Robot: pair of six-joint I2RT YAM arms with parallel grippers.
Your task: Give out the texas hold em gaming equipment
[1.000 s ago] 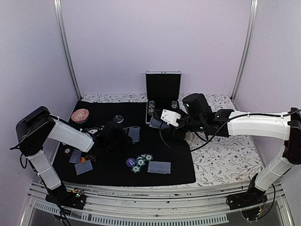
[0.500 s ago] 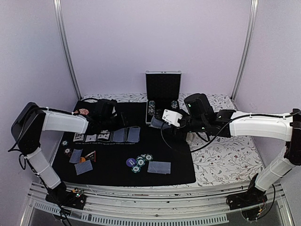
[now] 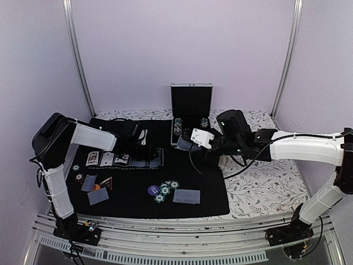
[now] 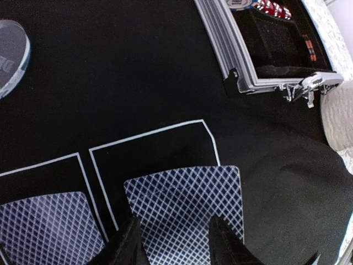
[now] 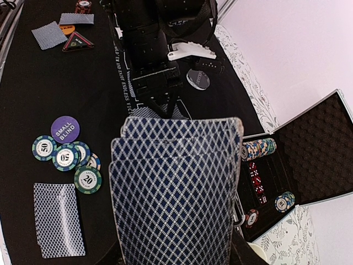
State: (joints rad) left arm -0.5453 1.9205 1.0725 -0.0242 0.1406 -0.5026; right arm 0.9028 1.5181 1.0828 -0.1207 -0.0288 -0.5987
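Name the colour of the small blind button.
The small blind button is purple with white lettering; clearest in the right wrist view.

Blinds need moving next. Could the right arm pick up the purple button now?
Probably not yet: the right claw is full, shut on a fan of cards, though the purple button lies uncovered.

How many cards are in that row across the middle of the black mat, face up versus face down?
Face-up cards: 3
Face-down cards: 2
Total: 5
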